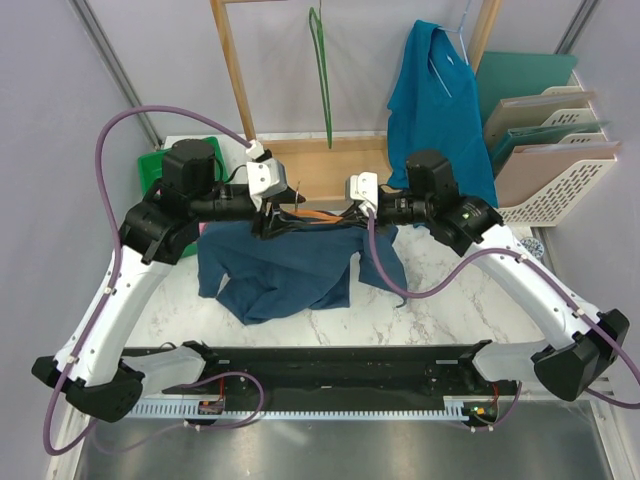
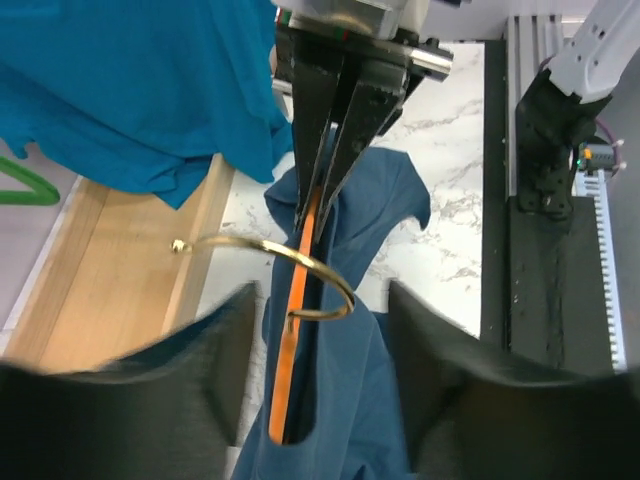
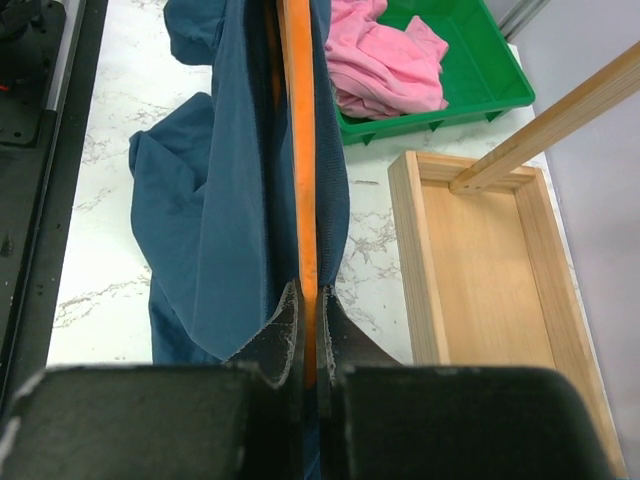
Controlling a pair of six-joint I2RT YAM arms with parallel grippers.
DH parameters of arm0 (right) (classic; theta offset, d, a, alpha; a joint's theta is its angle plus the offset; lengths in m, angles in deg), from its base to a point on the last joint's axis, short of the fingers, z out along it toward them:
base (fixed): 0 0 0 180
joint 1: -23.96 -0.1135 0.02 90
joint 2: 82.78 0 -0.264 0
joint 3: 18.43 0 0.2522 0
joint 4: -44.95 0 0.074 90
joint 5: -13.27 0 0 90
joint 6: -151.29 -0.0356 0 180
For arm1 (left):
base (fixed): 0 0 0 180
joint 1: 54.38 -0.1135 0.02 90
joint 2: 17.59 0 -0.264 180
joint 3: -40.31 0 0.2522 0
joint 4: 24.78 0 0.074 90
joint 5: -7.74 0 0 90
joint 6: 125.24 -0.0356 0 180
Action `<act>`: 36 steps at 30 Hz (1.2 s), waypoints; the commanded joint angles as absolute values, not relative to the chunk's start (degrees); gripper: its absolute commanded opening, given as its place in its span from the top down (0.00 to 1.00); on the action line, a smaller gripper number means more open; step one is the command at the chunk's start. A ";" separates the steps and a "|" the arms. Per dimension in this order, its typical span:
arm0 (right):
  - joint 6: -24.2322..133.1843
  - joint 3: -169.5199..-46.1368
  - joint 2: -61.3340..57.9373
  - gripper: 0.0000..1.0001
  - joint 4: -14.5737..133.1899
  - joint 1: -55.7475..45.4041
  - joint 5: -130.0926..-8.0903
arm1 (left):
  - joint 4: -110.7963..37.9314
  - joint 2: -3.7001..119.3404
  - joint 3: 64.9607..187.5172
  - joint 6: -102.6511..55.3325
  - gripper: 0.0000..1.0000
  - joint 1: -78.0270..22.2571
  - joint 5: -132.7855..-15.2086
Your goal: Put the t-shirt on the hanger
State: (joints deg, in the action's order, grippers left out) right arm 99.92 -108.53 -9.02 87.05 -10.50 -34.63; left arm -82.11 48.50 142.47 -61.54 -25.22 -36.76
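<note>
The navy t-shirt (image 1: 280,270) hangs bunched from between my two grippers, its lower part lying on the marble table. The orange hanger (image 3: 300,150) runs inside the shirt's neck; its gold hook (image 2: 300,262) sticks out of the collar. A short orange stretch of it also shows in the top view (image 1: 318,214). My right gripper (image 3: 308,295) is shut on the hanger's orange bar, with navy cloth (image 3: 200,200) on both sides. My left gripper (image 2: 320,300) is closing, its fingers still apart on either side of the shirt (image 2: 370,330) and hanger (image 2: 297,300).
A wooden frame with a box base (image 1: 320,165) stands just behind the grippers. A teal shirt (image 1: 440,110) and a green hanger (image 1: 322,70) hang on it. A green tray (image 3: 470,50) holds a pink garment (image 3: 385,60). A file rack (image 1: 550,160) stands at the back right.
</note>
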 commanded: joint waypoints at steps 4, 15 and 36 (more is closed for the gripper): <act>100.93 -112.35 -9.74 1.00 84.29 -10.94 -35.16 | -76.94 48.69 141.70 -58.79 0.98 -23.27 -38.23; 90.92 -115.69 -11.23 0.02 92.63 -3.04 -39.29 | -71.68 46.05 140.29 -57.48 0.98 -23.45 -45.86; 75.70 -101.45 -18.45 0.32 98.35 0.06 -33.92 | -67.10 47.19 143.01 -53.96 0.98 -23.62 -55.54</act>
State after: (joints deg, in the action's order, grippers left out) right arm 78.79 -102.48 -20.30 99.86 1.50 -34.56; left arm -71.14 47.08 139.83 -55.88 -23.62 -54.01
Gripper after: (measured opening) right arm 0.648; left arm 0.044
